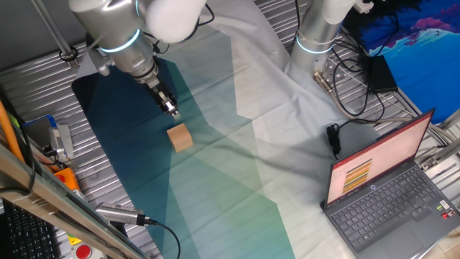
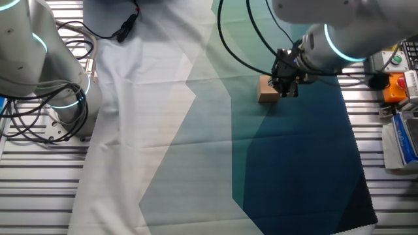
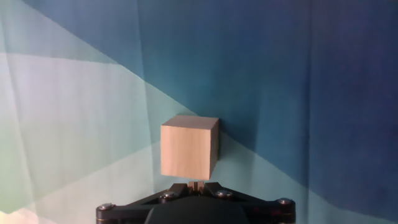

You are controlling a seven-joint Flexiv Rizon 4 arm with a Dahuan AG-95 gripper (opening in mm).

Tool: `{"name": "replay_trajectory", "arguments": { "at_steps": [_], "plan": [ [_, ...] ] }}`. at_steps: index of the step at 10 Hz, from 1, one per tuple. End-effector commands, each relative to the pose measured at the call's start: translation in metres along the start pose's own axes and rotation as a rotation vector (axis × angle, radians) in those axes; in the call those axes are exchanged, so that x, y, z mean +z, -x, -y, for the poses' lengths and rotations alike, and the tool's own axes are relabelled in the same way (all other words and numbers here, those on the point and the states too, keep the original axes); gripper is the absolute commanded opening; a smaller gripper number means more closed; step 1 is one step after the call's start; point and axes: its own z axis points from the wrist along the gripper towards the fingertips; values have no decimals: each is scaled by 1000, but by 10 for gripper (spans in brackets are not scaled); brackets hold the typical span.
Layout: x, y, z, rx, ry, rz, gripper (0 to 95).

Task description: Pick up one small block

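Tan wood is showing on the small block (image 3: 189, 147), which is sitting flat on the blue-green cloth (image 3: 311, 93) just ahead of and below the gripper (image 1: 171, 108), apart from it. Nothing is crowding the cube, so a straight descent looks workable. The fingers are pressed together; the hand view is showing them shut. A laptop (image 1: 388, 191) is lying well apart.

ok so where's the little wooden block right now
The small block rests on the teal part of the cloth, left of centre in one fixed view, close beside the gripper and not held. In the hand view it sits mid-frame just ahead of the hand.
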Motion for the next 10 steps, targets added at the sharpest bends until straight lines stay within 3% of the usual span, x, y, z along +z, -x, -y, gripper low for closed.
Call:
{"name": "replay_trajectory", "arguments": {
  "at_steps": [1,2,4,6,7,8,9,10],
  "plan": [
    [0,0,0,-291,-339,47,0],
    [0,2,-2,-261,-287,89,0],
    [2,7,-7,-226,-231,132,0],
    [5,8,-12,-170,-136,164,0],
    [5,9,-13,-162,-134,146,0],
    [7,9,-12,-150,-126,51,0],
    [8,9,-12,-155,-149,-21,0],
    [8,8,-11,-174,-198,-67,0]
  ]
}}
